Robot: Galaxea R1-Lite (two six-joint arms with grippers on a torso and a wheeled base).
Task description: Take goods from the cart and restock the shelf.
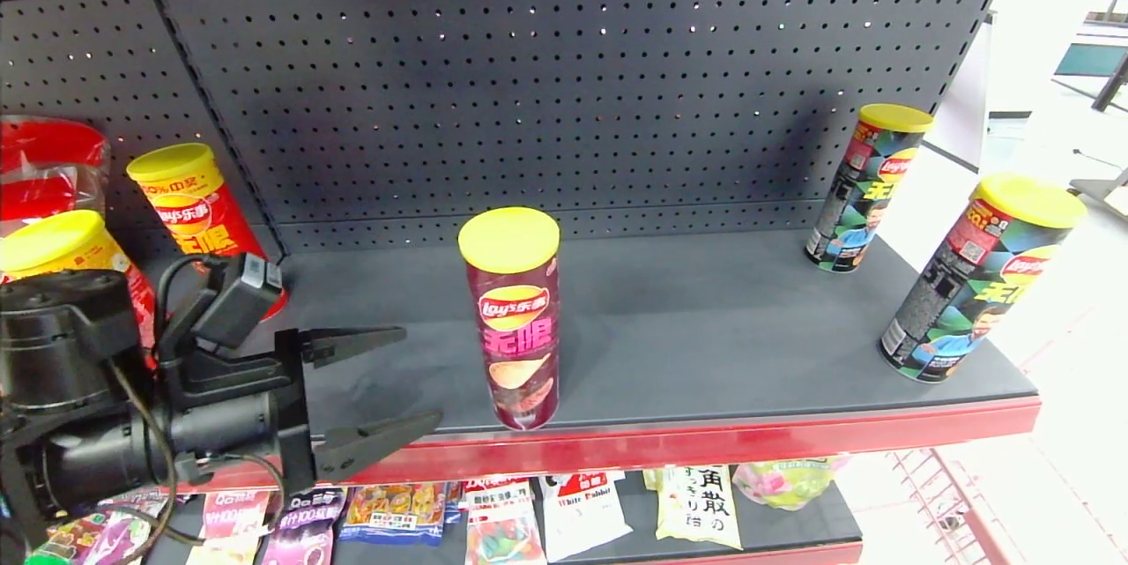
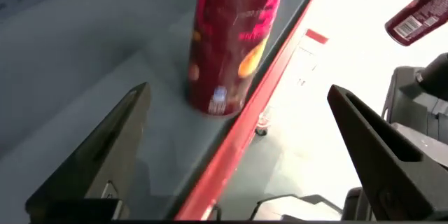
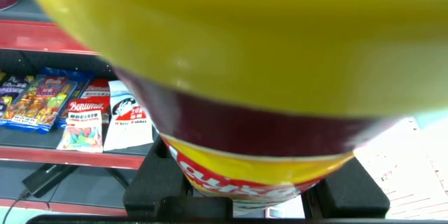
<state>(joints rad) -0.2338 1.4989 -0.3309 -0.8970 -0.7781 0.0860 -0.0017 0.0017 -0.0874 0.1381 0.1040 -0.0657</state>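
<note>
The can [image 1: 515, 318] stands upright on the shelf [image 1: 705, 327] near its red front edge, label facing outward for display. The left end effector [image 1: 419, 375] is spread wide just beside it, touching nothing. The right end effector [image 3: 255, 196] pinches a second can [image 3: 231, 56], apparently the next stock.

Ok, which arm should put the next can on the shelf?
Right. The right end effector grips a yellow-lidded can, ready to place; the left end effector hangs open and empty beside the maroon can standing on the shelf.
</note>
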